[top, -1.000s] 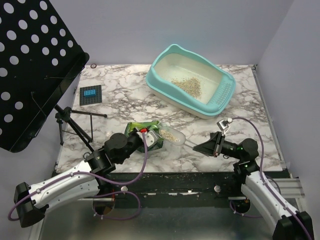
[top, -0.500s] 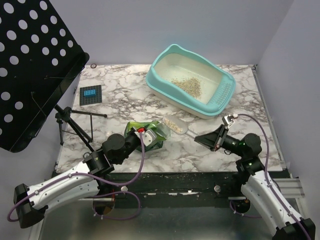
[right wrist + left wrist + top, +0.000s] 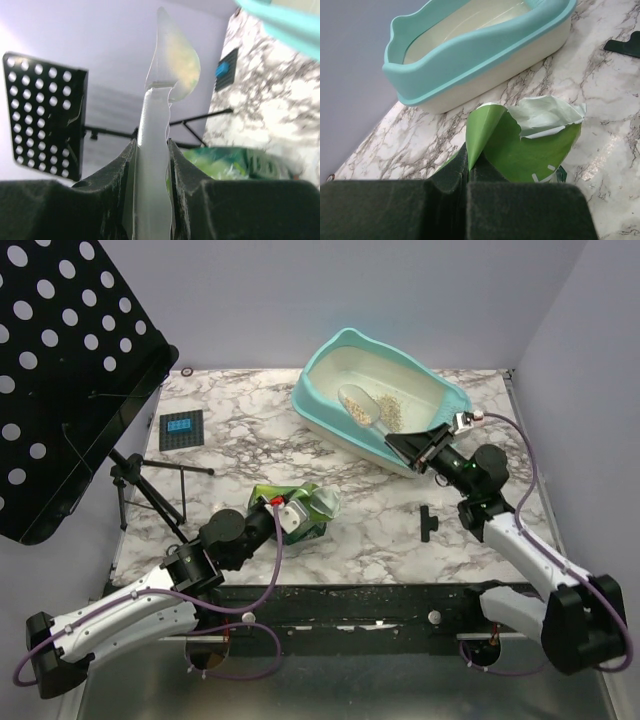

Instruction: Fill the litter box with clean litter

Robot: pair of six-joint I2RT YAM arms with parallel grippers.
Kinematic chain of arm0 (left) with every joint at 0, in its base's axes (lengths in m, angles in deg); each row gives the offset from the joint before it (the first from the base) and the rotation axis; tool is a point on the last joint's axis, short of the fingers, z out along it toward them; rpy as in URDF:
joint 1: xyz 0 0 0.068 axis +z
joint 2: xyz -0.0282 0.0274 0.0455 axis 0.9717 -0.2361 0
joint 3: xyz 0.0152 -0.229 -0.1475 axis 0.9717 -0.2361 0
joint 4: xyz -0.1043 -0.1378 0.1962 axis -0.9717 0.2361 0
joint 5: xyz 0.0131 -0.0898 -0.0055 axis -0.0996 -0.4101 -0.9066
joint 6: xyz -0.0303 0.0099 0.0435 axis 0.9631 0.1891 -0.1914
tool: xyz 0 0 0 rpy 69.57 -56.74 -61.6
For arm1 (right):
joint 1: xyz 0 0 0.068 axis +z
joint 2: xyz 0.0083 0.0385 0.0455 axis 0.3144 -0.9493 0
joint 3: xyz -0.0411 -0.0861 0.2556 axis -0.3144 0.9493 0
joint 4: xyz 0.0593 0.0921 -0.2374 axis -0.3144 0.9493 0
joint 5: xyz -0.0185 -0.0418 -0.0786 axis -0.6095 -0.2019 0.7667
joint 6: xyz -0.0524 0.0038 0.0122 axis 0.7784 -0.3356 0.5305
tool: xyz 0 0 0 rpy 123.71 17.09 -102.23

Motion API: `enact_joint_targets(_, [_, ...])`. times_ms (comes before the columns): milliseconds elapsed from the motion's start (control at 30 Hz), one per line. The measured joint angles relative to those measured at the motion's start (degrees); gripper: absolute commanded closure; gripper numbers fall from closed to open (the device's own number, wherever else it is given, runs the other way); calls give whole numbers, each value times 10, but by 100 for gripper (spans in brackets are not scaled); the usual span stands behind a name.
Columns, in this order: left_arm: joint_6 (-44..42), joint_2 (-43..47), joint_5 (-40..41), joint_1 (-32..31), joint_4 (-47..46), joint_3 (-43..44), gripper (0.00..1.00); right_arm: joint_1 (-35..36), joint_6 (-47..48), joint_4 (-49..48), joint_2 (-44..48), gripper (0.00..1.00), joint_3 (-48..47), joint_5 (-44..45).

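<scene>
Right gripper (image 3: 420, 447) clamps scoop (image 3: 358, 405) handle. Loaded bowl hangs over box (image 3: 330, 350) interior, long axis running from gripper toward far-left rim. Litter (image 3: 392, 412) pile just beside bowl. Left gripper (image 3: 467, 167) pinches bag (image 3: 530, 145), well apart from box.

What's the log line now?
right gripper: holds scoop above litter box | left gripper: pinches green bag | clean litter: in scoop

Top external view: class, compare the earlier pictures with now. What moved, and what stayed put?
The right gripper, shut on the clear scoop, carried it loaded from beside the green bag up over the litter box and its clean litter pile. The left gripper stayed clamped on the bag; the box did not move.
</scene>
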Motion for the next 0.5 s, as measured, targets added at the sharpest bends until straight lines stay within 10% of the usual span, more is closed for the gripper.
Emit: enact_joint_targets(500, [8, 6, 2, 0, 22, 10, 100, -21, 193, 146, -362, 100, -413, 65])
